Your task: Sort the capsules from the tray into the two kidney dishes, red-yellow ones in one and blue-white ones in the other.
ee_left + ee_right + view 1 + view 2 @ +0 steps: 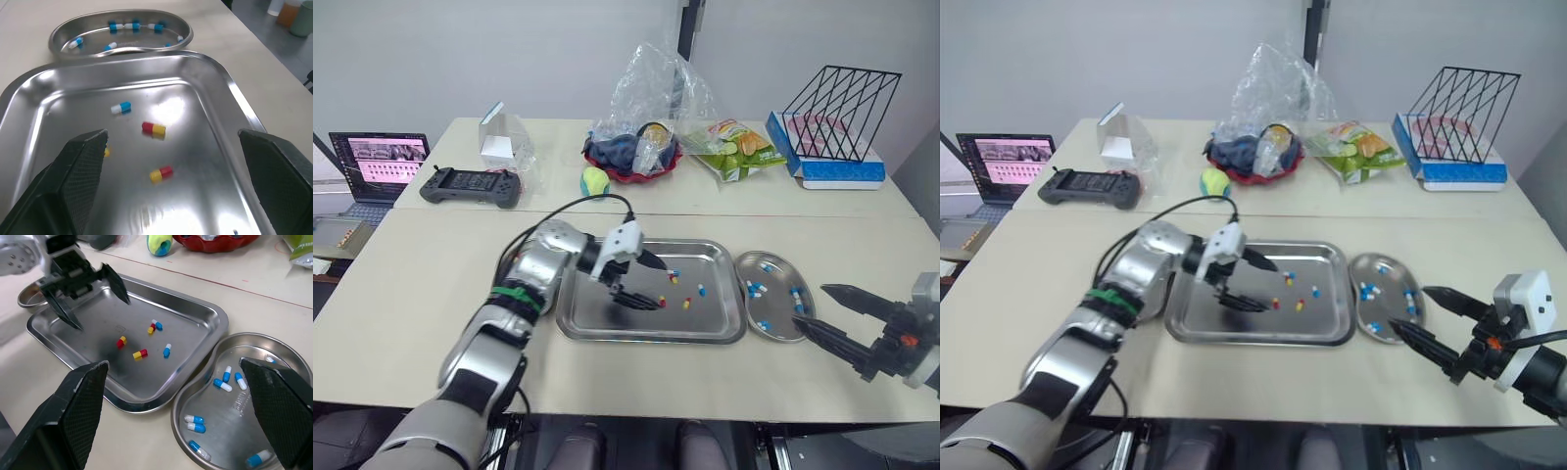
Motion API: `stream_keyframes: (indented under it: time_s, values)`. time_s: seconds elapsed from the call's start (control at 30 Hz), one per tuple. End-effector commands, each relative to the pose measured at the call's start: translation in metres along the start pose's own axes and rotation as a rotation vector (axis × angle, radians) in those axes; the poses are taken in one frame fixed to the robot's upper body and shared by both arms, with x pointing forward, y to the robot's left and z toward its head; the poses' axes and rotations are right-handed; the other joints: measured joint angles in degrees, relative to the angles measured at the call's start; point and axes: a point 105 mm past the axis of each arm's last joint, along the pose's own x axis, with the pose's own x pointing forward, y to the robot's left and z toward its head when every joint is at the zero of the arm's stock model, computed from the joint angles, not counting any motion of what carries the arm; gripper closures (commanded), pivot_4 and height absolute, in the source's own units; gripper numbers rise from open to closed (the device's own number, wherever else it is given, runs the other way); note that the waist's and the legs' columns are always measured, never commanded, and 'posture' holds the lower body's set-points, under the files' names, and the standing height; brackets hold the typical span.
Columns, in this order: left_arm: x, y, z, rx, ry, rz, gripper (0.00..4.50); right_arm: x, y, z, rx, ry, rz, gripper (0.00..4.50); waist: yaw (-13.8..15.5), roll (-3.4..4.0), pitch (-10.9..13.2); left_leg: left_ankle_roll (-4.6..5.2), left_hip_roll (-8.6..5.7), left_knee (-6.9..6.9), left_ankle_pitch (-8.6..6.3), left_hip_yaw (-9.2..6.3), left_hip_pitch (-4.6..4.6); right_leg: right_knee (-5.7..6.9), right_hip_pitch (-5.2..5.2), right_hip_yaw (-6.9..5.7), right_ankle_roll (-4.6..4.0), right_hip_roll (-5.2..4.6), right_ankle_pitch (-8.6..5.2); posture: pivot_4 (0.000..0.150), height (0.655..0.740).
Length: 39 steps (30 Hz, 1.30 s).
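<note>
Your tray sits mid-table and holds a few loose capsules. The red-yellow capsules and blue-white capsules are scattered across its middle, and one pair of different colours lies touching. Just beside the tray on your robot's right, the right kidney dish holds several blue-white ones and no red-yellow that you can see.

The left gripper hangs over the tray's middle with its fingers spread wide and nothing between them. The right gripper sits at the near right edge of the right kidney dish, also wide open and empty. Its lower fingertip overlaps the dish rim from the head camera.

The left kidney dish peeks out past the tray's far corner in the right wrist view. The left arm covers most of it, so you cannot tell its contents. In the left wrist view one capsule is half hidden behind a finger, and only yellow shows.

All of this rests on a pale beige table. Further back you have a laptop, a black controller and a red bowl under a crumpled plastic bag. A yellow-green ball, a snack bag and a wire rack on a blue box are there too. A plain grey wall stands behind.
</note>
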Motion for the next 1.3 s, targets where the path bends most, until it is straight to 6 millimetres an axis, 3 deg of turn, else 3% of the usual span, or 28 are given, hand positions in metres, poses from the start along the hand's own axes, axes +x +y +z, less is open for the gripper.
stream_keyframes:
  time_s: [0.03, 0.3, 0.5, 0.7, 1.07, 1.17, 1.3]
  values:
    - [0.003, 0.006, 0.007, 0.076, 0.012, -0.008, 0.0, -0.006, 0.001, 0.008, -0.041, -0.015, -0.032, 0.01, -0.2, 0.01, 0.0, 0.0, 0.01, -0.01, 0.0, 0.0, 0.01, 0.0, -0.02, 0.0, 0.0, 0.0, 0.0, 0.15, 0.74]
    - [0.01, 0.002, -0.002, 0.073, 0.045, -0.055, 0.0, -0.013, 0.002, 0.011, -0.047, -0.012, -0.048, 0.01, -0.2, 0.0, 0.0, 0.01, 0.01, -0.02, -0.01, 0.0, 0.01, 0.02, -0.02, 0.0, 0.03, 0.0, -0.02, 0.15, 0.74]
    - [0.006, -0.002, -0.025, 0.045, 0.135, -0.054, 0.0, -0.01, 0.001, 0.01, -0.047, -0.011, -0.055, 0.01, -0.1, 0.0, 0.0, 0.01, 0.01, -0.01, -0.01, 0.0, 0.01, 0.02, -0.01, 0.01, 0.03, 0.0, -0.02, 0.15, 0.74]
    - [0.009, 0.001, -0.031, 0.04, 0.163, -0.02, 1.8, -0.009, -0.003, 0.01, -0.055, -0.001, -0.067, 0.0, -0.1, 0.0, 0.0, 0.01, 0.0, -0.01, -0.01, 0.0, 0.01, 0.02, -0.01, 0.0, 0.03, 0.0, -0.02, 0.15, 0.74]
    - [0.013, 0.001, -0.033, 0.038, 0.168, -0.015, 1.8, -0.007, -0.012, 0.014, -0.067, -0.013, -0.097, 0.0, 0.0, 0.0, 0.0, 0.01, 0.0, 0.0, -0.01, 0.0, 0.02, 0.02, 0.01, 0.01, 0.04, 0.0, -0.01, 0.15, 0.74]
    - [0.011, 0.0, -0.033, 0.036, 0.177, -0.026, 2.57, -0.008, -0.02, 0.016, -0.078, -0.016, -0.133, 0.0, 0.0, 0.0, 0.0, 0.01, 0.0, 0.0, -0.01, 0.0, 0.02, 0.02, 0.01, 0.0, 0.04, 0.0, -0.01, 0.15, 0.74]
    - [0.008, 0.002, -0.032, 0.038, 0.178, -0.02, 3.93, -0.006, -0.022, 0.018, -0.086, -0.015, -0.129, 0.0, 0.0, 0.0, 0.0, 0.01, 0.0, 0.0, -0.01, 0.0, 0.02, 0.02, 0.01, 0.0, 0.04, 0.0, -0.01, 0.15, 0.74]
